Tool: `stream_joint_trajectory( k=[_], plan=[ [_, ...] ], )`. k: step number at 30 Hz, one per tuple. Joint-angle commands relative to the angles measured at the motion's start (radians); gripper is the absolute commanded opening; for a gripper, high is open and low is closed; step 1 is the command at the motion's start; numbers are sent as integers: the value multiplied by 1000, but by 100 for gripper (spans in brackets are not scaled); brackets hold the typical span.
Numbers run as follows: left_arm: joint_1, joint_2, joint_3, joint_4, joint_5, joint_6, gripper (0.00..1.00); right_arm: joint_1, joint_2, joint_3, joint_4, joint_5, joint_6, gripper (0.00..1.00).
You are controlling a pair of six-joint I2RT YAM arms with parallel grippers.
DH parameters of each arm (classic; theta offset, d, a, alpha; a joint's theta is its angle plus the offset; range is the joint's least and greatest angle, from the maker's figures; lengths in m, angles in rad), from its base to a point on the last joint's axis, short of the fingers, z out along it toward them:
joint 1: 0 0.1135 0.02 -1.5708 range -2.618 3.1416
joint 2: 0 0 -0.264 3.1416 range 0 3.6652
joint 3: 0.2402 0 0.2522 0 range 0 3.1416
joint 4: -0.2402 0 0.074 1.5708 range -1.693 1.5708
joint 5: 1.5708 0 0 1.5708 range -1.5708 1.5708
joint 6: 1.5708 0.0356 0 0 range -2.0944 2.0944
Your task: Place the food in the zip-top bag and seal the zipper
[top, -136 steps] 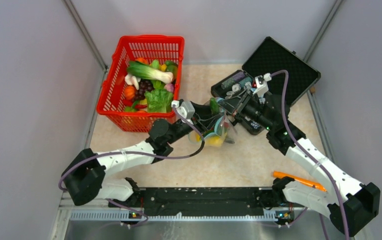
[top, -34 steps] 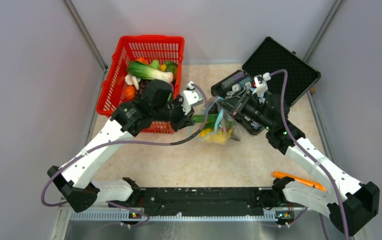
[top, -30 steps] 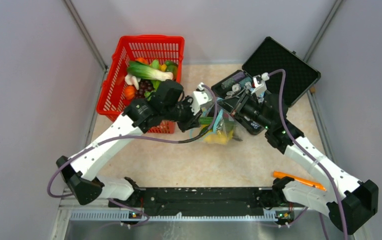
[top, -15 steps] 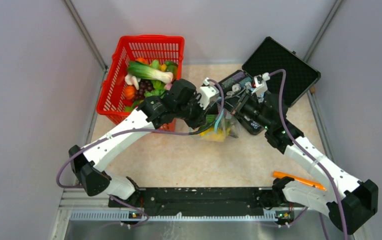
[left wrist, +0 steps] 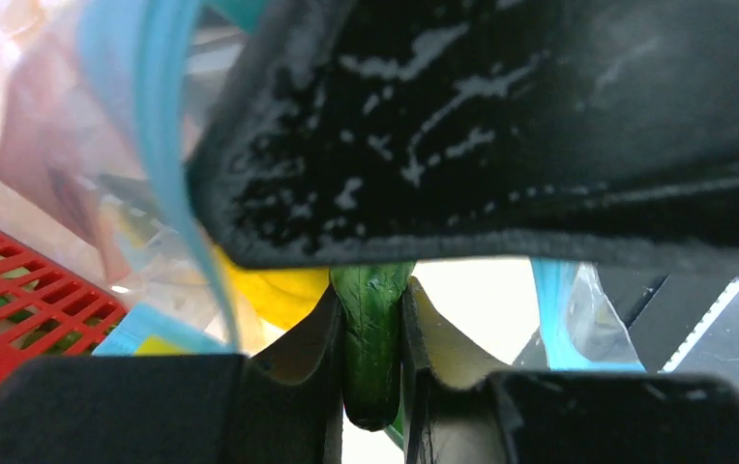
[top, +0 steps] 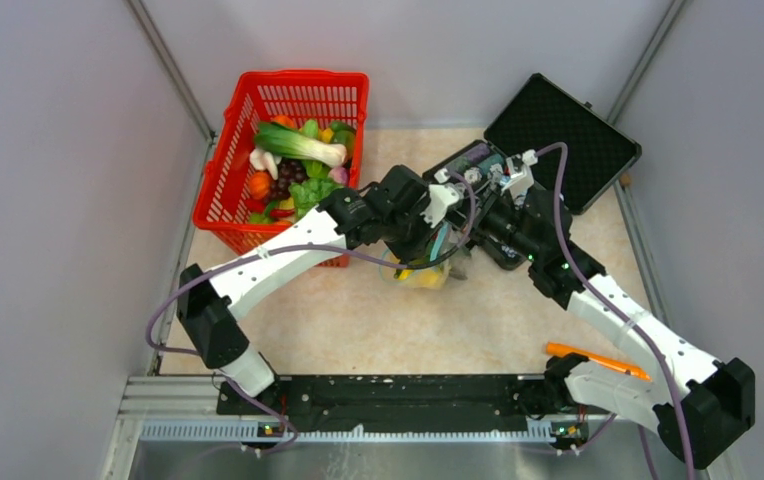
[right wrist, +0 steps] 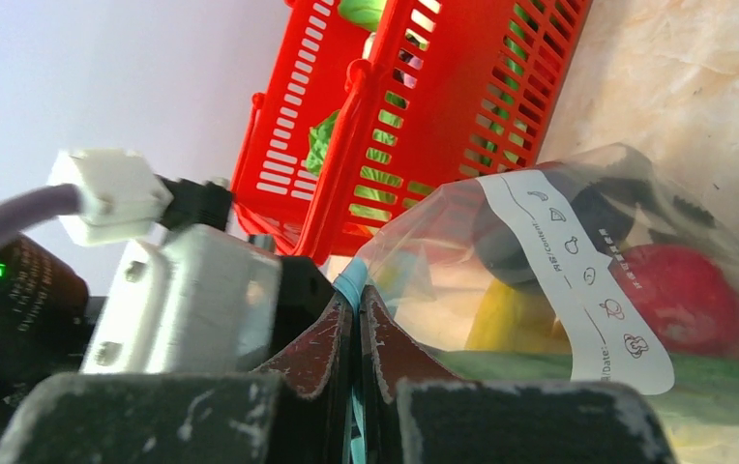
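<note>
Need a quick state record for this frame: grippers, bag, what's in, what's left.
left gripper: shut on cucumber, at the bag mouth
right gripper: shut on zipper, holding the mouth open
zip-top bag: unsealed; label faces the right wrist camera
in bag: red piece, yellow piece
red basket: holds more food

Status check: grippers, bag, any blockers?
Left gripper shut on cucumber, at zip-top bag mouth. Right gripper pinches the zipper edge; bag unsealed. Grippers crowd close, nothing else blocking.
</note>
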Motion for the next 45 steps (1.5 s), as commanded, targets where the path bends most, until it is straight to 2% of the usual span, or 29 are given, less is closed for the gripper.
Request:
stream_joint_trajectory(
  k=[1, 4, 6, 7, 8, 9, 11, 13, 19, 24, 30, 33, 36, 39, 45],
  plan=[
    [-7, 17, 36, 14, 19, -12, 15, 8, -38, 9, 80, 17, 4, 0],
    [-9, 25, 38, 33, -2, -30, 26, 8, -45, 7, 74, 30, 1, 0],
    [-9, 25, 49, 15, 1, -30, 28, 8, -51, 8, 61, 47, -6, 0],
    [-7, 20, 58, -7, -6, -57, 37, 8, -54, 8, 51, 59, -11, 0],
    [-7, 5, 51, -8, -9, -63, 54, 8, -58, 7, 39, 71, -15, 0],
    [-7, -17, 33, 18, -13, -63, 65, 8, -59, 4, 27, 87, -19, 0],
    [-7, -80, -17, 79, -44, -78, 71, 8, -61, -3, 18, 104, -27, 0],
    [-5, -143, -59, 128, -103, -90, 86, 8, -56, -14, 24, 100, -27, 0],
    [27, -311, -127, 199, -171, -99, 98, 8, -56, -49, 19, 79, -47, 0],
    [73, -391, -220, 253, -213, -133, 99, 8, -67, -52, 4, 66, -77, 0],
    [139, -387, -329, 295, -32, -167, 99, 8, -71, -25, -3, -15, -174, 0],
    [145, -369, -358, 298, 5, -206, 98, 8, -90, -13, -27, 10, -181, 0],
    [145, -372, -387, 303, 83, -250, 93, 7, -91, -4, -53, 45, -179, 0],
    [145, -381, -437, 319, 101, -290, 88, 6, -77, -1, -64, 54, -168, 0],
    [145, -334, -477, 380, 145, -345, 68, 6, -67, -11, -14, 24, -147, 0]
  ],
)
